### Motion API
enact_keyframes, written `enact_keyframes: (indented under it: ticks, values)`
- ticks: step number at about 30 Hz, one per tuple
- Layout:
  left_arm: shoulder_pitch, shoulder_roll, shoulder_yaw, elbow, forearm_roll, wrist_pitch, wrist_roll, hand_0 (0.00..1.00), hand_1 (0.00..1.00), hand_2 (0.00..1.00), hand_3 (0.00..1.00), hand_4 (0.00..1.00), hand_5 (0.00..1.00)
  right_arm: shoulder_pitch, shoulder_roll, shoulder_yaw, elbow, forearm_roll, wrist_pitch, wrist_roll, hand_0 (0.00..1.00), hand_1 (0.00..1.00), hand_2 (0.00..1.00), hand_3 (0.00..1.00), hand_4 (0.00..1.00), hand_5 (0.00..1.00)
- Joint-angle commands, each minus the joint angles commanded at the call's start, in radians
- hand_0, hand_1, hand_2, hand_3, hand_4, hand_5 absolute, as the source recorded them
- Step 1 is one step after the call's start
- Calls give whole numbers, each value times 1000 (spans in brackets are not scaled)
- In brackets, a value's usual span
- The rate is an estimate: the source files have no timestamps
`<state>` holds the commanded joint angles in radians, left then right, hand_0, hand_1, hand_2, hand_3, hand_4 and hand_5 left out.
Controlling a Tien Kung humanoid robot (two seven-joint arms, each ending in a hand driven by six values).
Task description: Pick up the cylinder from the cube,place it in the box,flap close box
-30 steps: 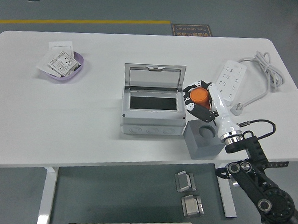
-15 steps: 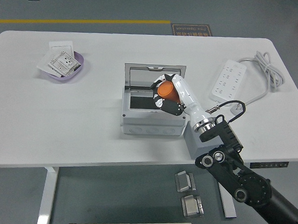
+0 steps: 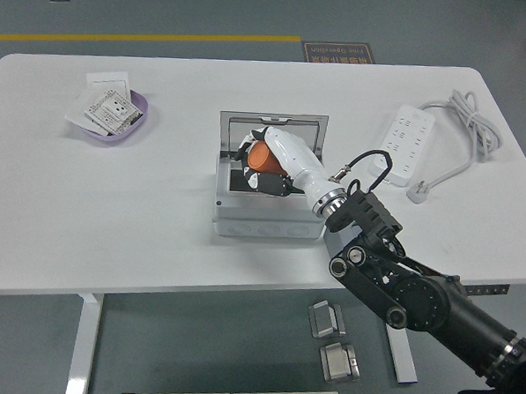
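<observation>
Cylinder (image 3: 263,156), smooth orange, pinched by right hand (image 3: 278,162) fingers over the open grey box (image 3: 266,217).

You've got the orange cylinder (image 3: 263,156) sitting just left of frame center, tilted, held over the open grey box (image 3: 267,206). The box's clear flap lid (image 3: 272,133) stands upright at the back. The cube is mostly hidden behind the arm.

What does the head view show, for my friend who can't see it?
The robot's right hand holds an orange cylinder over the open grey box, whose lid stands up. A purple dish and a white power strip lie on the white table.
</observation>
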<state>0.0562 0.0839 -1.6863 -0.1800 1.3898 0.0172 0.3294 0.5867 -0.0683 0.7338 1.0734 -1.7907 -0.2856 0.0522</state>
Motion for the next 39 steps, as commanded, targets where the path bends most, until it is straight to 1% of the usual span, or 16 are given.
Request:
enact_keyframes:
  ticks: [9,14,19,20,25,26,31,32,37,38,39]
  values:
    - [-3,-1,6,0,-3,-1,-2,637,619,570,597,667,271,57,13,-58,-66,-29,18,-30,2,159,317,228,2,2]
    - [-5,-1,9,0,-3,-2,-6,637,618,570,597,667,272,79,6,-66,-97,-34,47,-35,2,161,327,234,2,2]
    - [-9,-2,14,0,-4,-4,-9,637,618,570,597,667,272,99,-10,-70,-121,-37,78,-20,2,161,327,234,2,2]
    - [-10,-3,15,0,-5,-4,-10,638,619,570,597,667,272,102,-14,-73,-125,-34,83,-16,36,209,417,416,149,2]
    - [-14,-3,21,0,-6,-6,-14,638,619,570,597,667,272,113,-27,-91,-139,-24,102,0,36,209,417,416,149,2]
    - [-14,-3,22,0,-6,-6,-15,637,618,570,596,667,272,114,-29,-94,-141,-23,104,2,74,282,489,574,393,27]
    - [-18,-4,25,0,-4,-8,-18,637,618,570,596,667,272,121,-32,-112,-150,-15,109,12,74,282,489,574,393,27]
    - [-18,-4,25,0,-4,-9,-18,637,619,570,596,667,273,122,-32,-114,-152,-13,109,14,119,342,566,658,605,149]
    - [-23,-5,32,0,-4,-11,-23,637,619,570,596,667,273,126,-32,-120,-159,-16,113,27,119,342,566,658,605,149]
    - [-24,-5,35,0,-5,-12,-24,637,618,570,596,667,273,126,-33,-120,-160,-18,113,30,139,362,574,660,704,146]
    - [-25,-6,37,0,-6,-12,-25,637,618,570,596,667,273,127,-34,-120,-161,-20,113,33,139,362,574,660,704,146]
